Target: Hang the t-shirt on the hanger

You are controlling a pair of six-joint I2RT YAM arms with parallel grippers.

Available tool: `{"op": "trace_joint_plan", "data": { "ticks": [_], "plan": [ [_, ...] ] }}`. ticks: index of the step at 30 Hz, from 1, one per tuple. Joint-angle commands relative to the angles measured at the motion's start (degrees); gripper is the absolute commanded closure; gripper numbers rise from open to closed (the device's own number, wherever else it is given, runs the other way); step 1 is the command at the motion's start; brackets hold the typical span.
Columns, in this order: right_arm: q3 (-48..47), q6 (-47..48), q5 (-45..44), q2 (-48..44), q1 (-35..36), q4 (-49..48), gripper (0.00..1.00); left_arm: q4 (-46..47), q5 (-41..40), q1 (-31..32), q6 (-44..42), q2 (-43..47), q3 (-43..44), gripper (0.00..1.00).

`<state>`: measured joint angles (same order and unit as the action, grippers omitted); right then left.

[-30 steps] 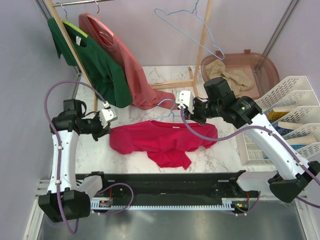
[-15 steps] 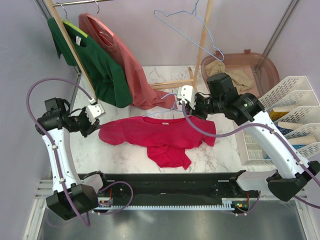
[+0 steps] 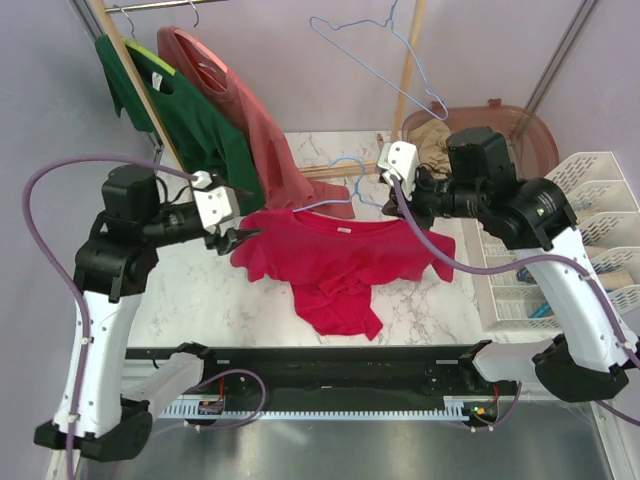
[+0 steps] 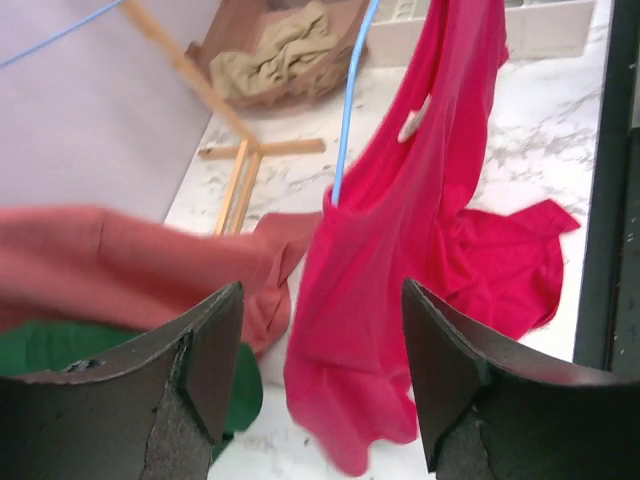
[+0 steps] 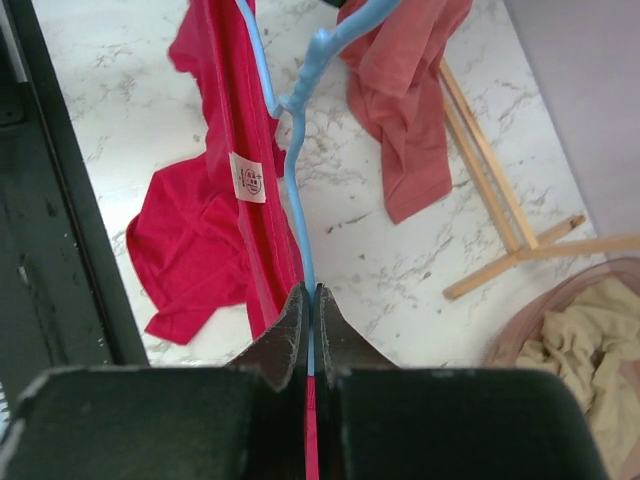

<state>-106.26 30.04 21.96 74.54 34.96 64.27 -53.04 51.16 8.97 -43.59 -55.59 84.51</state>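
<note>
Shirt (image 3: 340, 262) hangs on the hanger (image 5: 301, 230), hem on the table (image 3: 200, 300)
The right gripper (image 5: 310, 300) is closed on the hanger wire; the left gripper (image 3: 238, 236) stands open beside the sleeve

Green shirt (image 3: 205, 140), salmon shirt (image 3: 265, 150) hanging; basket (image 3: 545, 150), perhaps cloth (image 3: 432, 138).

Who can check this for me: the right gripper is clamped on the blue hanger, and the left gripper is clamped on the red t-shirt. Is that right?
Not quite. The left gripper is open: the left wrist view shows its jaws apart with nothing between them, the t-shirt hanging beyond. The right gripper is clamped on the hanger.
</note>
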Motion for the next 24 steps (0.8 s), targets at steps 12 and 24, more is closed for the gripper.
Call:
{"op": "trace_joint_plan", "data": {
  "ticks": [12, 24],
  "plan": [
    [7.5, -9.4, -0.6, -8.2, -0.2, -2.0, 1.00, 31.5, -36.4, 39.8, 4.2, -15.9, -2.9, 0.43],
    [12.9, -15.7, 8.2, -12.4, -0.9, 0.1, 0.39, 36.3, -5.6, 37.3, -11.9, -17.1, -5.2, 0.98]
  ]
}}
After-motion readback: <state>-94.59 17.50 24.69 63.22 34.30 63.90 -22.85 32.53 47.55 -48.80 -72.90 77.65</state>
